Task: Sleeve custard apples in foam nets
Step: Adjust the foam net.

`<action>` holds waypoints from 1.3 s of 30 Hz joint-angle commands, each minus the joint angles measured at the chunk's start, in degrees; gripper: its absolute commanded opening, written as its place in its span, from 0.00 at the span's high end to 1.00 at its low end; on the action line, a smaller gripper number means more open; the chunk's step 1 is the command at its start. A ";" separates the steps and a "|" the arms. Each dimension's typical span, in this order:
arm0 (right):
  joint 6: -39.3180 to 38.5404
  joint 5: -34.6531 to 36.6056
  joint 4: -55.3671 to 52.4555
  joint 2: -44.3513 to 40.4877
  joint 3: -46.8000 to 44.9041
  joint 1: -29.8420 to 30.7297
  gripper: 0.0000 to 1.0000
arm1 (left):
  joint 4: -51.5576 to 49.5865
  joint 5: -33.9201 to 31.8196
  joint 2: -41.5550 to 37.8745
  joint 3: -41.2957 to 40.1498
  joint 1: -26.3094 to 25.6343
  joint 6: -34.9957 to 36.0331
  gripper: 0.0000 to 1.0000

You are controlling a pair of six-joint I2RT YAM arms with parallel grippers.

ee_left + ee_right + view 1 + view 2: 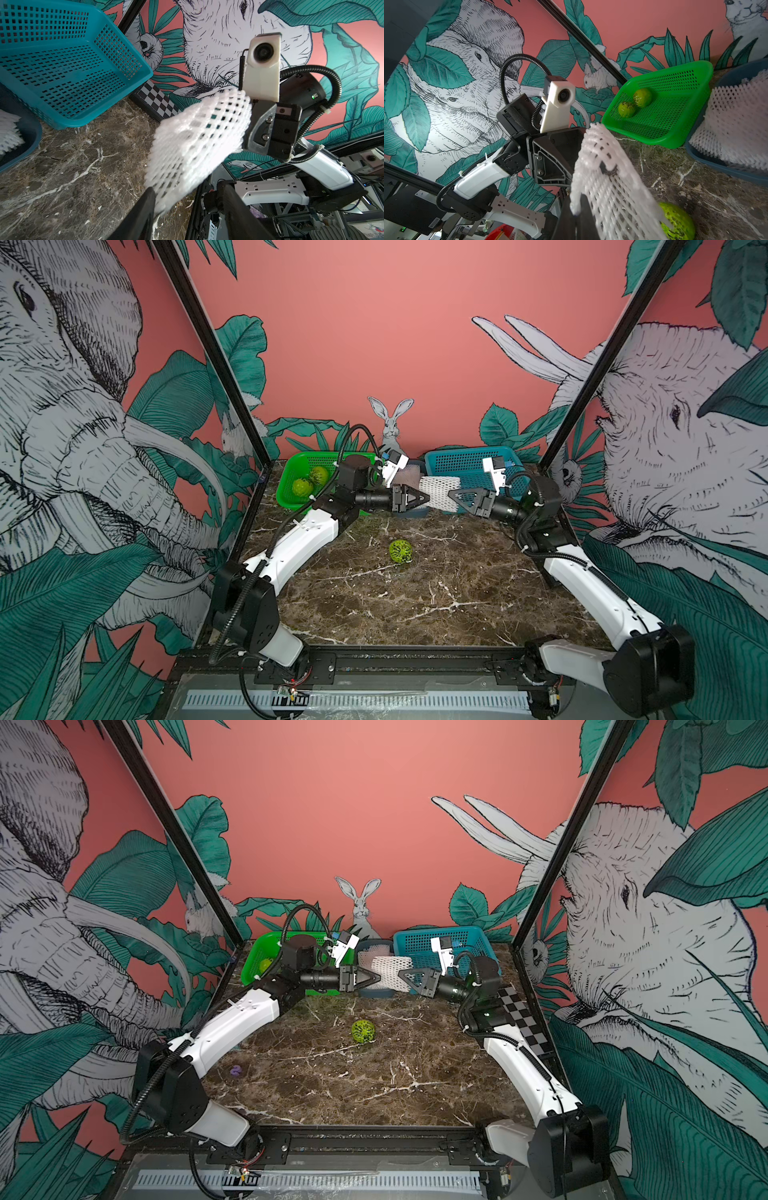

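Dark marble tabletop (415,605), jungle-mural walls (374,344). Near the far edge, right fingers (571,224) pinch one end of a foam net (438,489); left fingers (143,216), parted, seemingly spread its mouth. One custard apple (400,551) waits mid-tabletop.

— How many custard apples are there?
— Three: one custard apple (303,487) and another (319,475) in the green basket (291,472), a third (400,550) on the desk (374,605).
— And foam nets?
— One foam net (436,491) held up; more foam nets (366,959) heaped in one tub (374,993), too bunched to count.
— Baskets?
— Two: the green basket and a teal basket (461,464).
— Tools?
— Two: left tool (427,498), right tool (452,494).
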 commanded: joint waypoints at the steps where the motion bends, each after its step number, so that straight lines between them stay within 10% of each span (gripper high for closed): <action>1: 4.46 -2.60 9.01 0.82 -0.76 0.35 1.00 | 1.52 -0.80 0.05 0.81 0.15 -0.12 0.45; 28: -4.55 2.26 -4.73 0.58 1.37 0.54 0.92 | 3.52 -1.34 -1.25 -1.07 0.41 -2.46 1.00; 33: -6.26 2.07 -6.58 -0.90 1.98 -1.10 0.52 | 8.71 0.16 -1.02 -2.42 1.25 -6.30 1.00; 39: -1.57 5.26 -2.26 -3.34 -1.94 -9.54 0.47 | 23.63 3.30 0.59 -4.01 3.06 -16.79 1.00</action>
